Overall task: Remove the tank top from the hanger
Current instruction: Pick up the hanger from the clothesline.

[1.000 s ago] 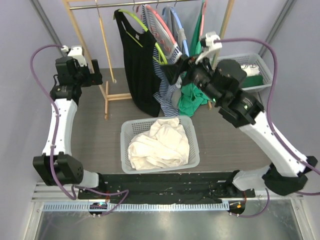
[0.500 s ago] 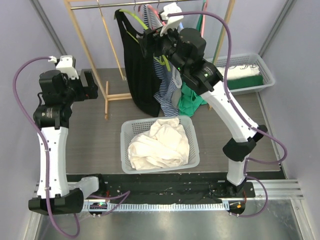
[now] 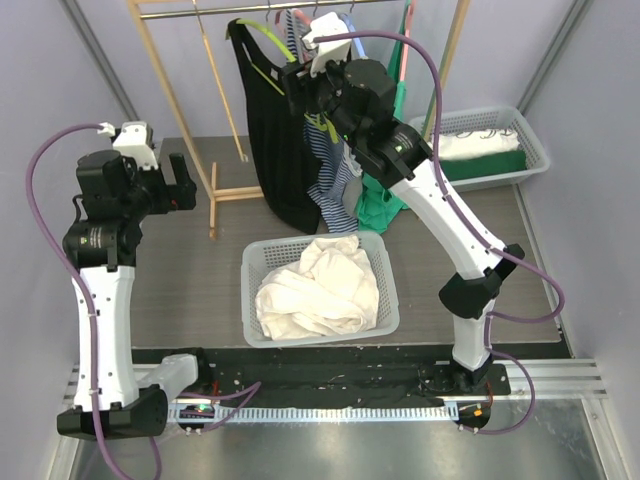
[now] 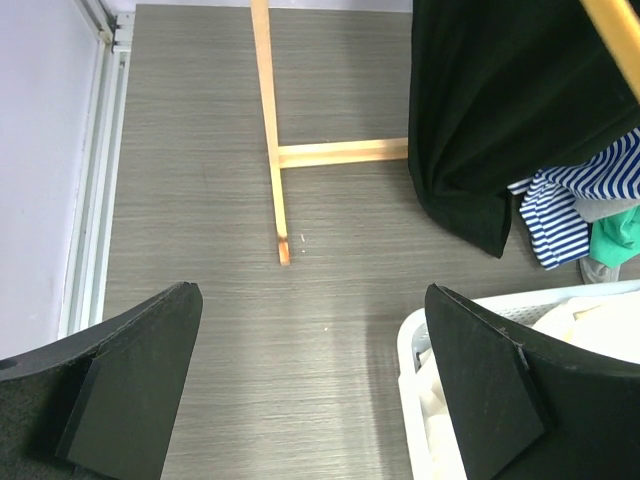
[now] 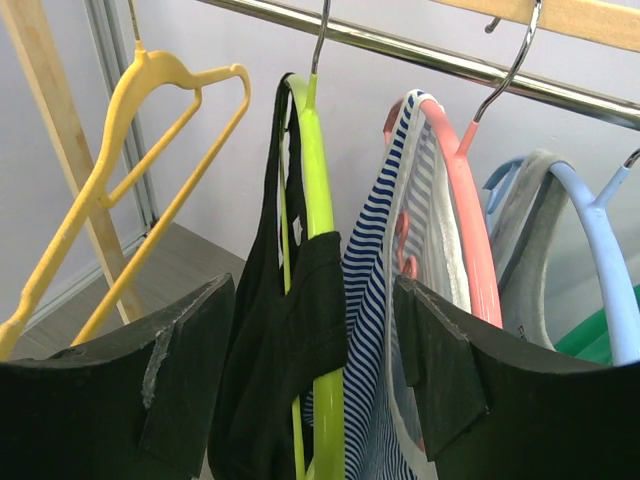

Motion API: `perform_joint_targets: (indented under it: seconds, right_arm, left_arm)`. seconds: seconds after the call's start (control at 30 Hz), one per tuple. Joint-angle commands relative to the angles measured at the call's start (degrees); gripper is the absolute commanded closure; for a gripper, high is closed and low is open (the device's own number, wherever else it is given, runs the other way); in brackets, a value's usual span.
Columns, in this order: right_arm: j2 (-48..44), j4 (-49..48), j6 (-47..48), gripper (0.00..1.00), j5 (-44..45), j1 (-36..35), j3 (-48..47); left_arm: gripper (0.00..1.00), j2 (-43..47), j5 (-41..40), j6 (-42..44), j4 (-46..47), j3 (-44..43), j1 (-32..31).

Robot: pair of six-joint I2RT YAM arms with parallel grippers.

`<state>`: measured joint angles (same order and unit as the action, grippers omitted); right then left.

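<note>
R gripper (image 3: 293, 85) has gone from beside the striped top (image 3: 335, 180), mid-rack, up & left to the shoulder of the black tank top (image 3: 275, 150), right at the lime hanger (image 5: 318, 200). Most of that travel came first; the last half-sec was only a small nudge left. R arm (image 3: 440, 210), earlier slanted out to the right side, now stands tall & steep, reaching up-left. White basket (image 3: 520, 160) at far right, earlier partly hidden behind that arm, is now in plain view. L gripper (image 3: 183, 182) has dropped lower in the top view & slid slightly left. L arm (image 3: 100, 290) is more upright than before.
</note>
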<state>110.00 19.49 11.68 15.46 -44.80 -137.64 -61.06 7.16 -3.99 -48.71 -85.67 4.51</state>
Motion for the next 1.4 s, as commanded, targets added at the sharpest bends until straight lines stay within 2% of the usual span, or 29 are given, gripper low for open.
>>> perform_joint_targets:
  seconds: [0.0,0.17,0.3,0.43,0.53,0.57,0.63,1.13,1.37]
  right_arm:
    - [0.04,-3.23,-0.25,0.29,-1.13,0.24,-2.19]
    - [1.45,-2.43,-2.36,0.36,-2.89,0.24,-1.14]
    - [2.06,-2.52,-5.17,0.48,-3.95,0.24,-0.43]
    - [2.15,-2.61,-6.67,0.55,-4.65,0.24,0.09]
    - [1.89,-3.48,-7.81,0.71,-4.57,0.15,0.44]
    - [1.63,-3.92,-8.16,0.86,-4.57,0.23,0.71]
    - [0.84,-6.11,-8.95,0.98,-3.60,0.23,1.94]
    - [-4.61,-14.38,-11.16,0.99,-3.69,0.24,1.59]
    - [-8.91,-15.00,-11.15,0.99,-3.69,0.15,2.20]
  left_arm:
    - [0.00,1.03,1.10,1.00,0.46,0.42,-0.21]
    - [0.00,0.15,1.98,0.30,0.54,-0.90,-0.21]
    - [0.00,-0.38,2.33,-0.40,0.72,-2.13,-0.12]
    - [0.00,-0.29,2.77,-0.85,0.89,-2.57,-0.12]
    - [0.00,-0.03,2.60,-0.41,0.98,-2.40,-0.12]
    - [0.00,-0.03,2.25,-0.23,0.98,-2.49,-0.12]
    - [0.00,-0.03,1.98,0.21,0.55,-2.75,-0.21]
    - [0.00,2.52,4.18,-1.72,-1.39,-3.19,-0.12]
    - [0.00,4.01,4.88,-2.69,-1.57,-2.31,-0.12]
